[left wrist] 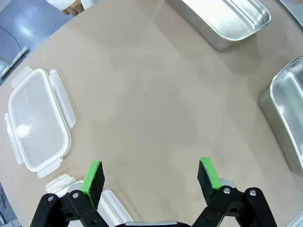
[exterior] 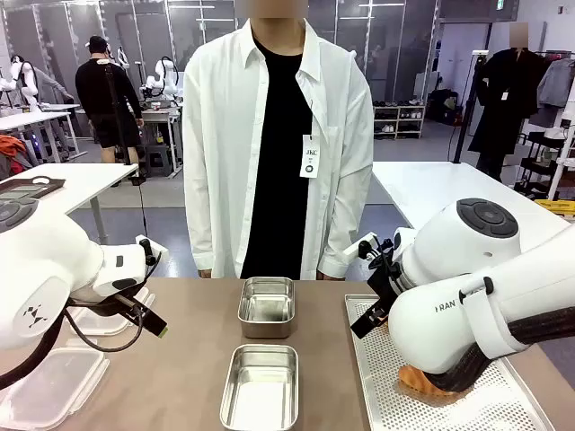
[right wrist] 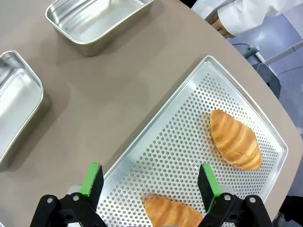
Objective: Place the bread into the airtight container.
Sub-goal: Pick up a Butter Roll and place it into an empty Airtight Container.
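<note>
Bread (right wrist: 235, 140): two pieces lie on the perforated tray (right wrist: 165, 142) at the right edge of the bench (right wrist: 94, 94). Right jaws hang above the tray, wide open, empty; left jaws likewise over bare bench.

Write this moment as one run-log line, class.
left jaws open over tan table | right jaws open above perforated metal tray | two golden-brown bread rolls on tray | rectangular steel containers empty

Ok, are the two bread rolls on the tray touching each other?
Apart. Right wrist view shows a strip of bare perforated tray between the far bread and the near bread.
</note>
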Controlling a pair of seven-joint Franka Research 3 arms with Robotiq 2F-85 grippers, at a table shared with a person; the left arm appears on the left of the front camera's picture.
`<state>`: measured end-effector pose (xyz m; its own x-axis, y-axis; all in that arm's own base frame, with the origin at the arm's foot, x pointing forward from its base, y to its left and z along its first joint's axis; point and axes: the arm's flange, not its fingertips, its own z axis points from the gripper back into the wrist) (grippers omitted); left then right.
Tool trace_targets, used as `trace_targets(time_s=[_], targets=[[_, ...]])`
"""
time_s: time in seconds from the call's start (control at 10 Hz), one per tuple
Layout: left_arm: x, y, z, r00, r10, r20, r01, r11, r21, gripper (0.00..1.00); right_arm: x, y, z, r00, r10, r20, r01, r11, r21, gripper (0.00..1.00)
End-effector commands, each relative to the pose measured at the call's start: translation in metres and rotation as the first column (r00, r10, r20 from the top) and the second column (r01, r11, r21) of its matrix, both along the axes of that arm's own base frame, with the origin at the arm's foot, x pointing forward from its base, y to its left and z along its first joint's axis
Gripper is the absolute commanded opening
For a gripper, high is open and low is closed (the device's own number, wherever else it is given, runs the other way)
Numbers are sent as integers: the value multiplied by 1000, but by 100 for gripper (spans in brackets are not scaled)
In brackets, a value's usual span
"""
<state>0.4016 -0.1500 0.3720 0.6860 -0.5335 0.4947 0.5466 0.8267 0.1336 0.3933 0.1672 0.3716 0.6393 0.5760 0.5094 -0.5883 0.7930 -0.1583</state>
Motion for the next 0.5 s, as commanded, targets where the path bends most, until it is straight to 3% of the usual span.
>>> trace_targets(time_s=[0.0,0.4], targets=[[0,0,0,1000,0,0,0,1000,0,100,0,0,0,1000,0,0,0,1000,0,100],[0,0,0,1000,0,0,0,1000,0,100,0,0,0,1000,0,0,0,1000,0,100]])
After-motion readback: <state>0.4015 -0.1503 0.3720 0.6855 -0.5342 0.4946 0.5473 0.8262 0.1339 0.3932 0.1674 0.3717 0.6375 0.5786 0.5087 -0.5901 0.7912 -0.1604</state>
